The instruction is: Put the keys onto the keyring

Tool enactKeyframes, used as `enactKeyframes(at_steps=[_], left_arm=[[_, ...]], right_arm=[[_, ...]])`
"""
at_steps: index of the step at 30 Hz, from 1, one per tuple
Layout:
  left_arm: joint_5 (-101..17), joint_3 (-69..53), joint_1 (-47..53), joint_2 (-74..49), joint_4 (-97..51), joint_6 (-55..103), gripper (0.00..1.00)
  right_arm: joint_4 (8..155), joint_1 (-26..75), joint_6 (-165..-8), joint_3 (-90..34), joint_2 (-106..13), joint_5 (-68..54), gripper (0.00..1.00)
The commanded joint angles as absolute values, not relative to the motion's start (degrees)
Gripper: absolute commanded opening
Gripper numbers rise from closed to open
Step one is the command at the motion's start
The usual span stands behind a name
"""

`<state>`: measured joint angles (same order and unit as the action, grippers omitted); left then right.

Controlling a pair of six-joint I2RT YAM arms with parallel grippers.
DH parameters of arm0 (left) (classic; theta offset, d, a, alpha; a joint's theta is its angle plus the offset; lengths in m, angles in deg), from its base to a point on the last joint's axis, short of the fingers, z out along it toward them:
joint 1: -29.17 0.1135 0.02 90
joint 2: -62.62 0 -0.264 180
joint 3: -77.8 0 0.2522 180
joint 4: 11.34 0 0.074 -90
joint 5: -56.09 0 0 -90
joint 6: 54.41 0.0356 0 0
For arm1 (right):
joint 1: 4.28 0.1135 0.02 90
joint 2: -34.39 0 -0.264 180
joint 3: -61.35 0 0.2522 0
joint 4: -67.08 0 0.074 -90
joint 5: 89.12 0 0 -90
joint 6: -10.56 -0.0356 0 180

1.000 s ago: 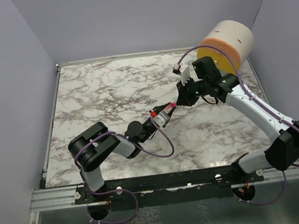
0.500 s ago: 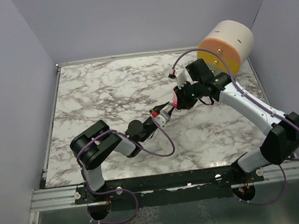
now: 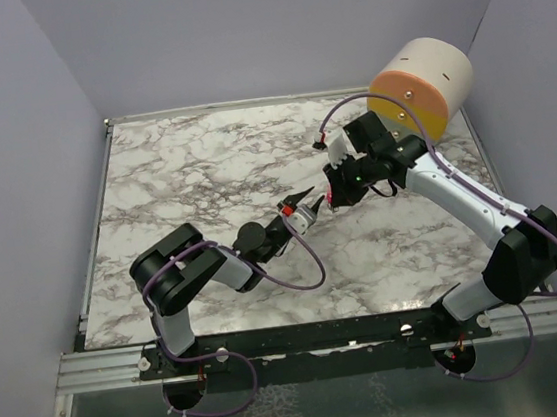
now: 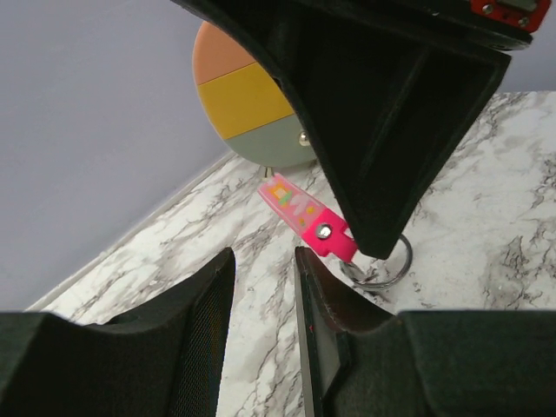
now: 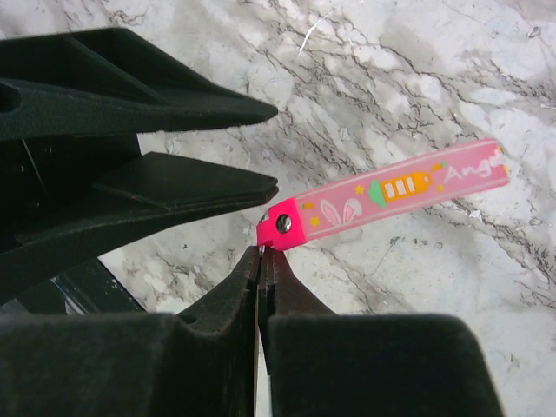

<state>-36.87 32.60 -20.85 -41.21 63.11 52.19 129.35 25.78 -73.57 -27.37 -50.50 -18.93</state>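
My right gripper (image 5: 261,256) is shut on the thin metal ring of the keyring. Its pink strip tag (image 5: 391,189) sticks out level to the right above the marble. From the left wrist, the same tag (image 4: 300,208) and ring (image 4: 388,269) hang at the tip of the right gripper's black fingers (image 4: 382,130). My left gripper (image 4: 263,261) stands just below them, jaws apart, with only marble showing between. From above, the left gripper (image 3: 305,206) and the right gripper (image 3: 331,197) almost meet at mid-table. The keys are not visible in any view.
A cream cylinder with an orange face (image 3: 420,82) lies at the back right; its face shows pink, yellow and grey bands (image 4: 248,95). Grey walls close in the marble table (image 3: 203,167) on three sides.
The right gripper has lowered the keyring a little, still close to the left gripper. The left gripper has shifted only slightly.
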Motion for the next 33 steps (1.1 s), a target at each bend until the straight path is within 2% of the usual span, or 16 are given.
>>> enactKeyframes(at_steps=[1, 15, 23, 33], left_arm=[[-35.8, 31.9, -20.3, -41.2, 75.9, 52.0, 0.36], [-32.0, 35.5, -20.3, -39.2, 75.8, 49.6, 0.41], [-36.6, 39.6, -20.2, -39.3, 75.9, 47.7, 0.48], [-42.7, 38.0, -20.3, -42.9, 75.9, 45.1, 0.53]], right_arm=[[131.8, 26.5, -73.6, -28.2, -51.5, -17.5, 0.01], [133.8, 26.6, -74.8, -29.8, -54.6, -13.2, 0.01], [130.2, 26.6, -75.6, -31.1, -55.4, -16.3, 0.01], [127.8, 26.5, -75.4, -32.2, -56.8, -19.7, 0.01]])
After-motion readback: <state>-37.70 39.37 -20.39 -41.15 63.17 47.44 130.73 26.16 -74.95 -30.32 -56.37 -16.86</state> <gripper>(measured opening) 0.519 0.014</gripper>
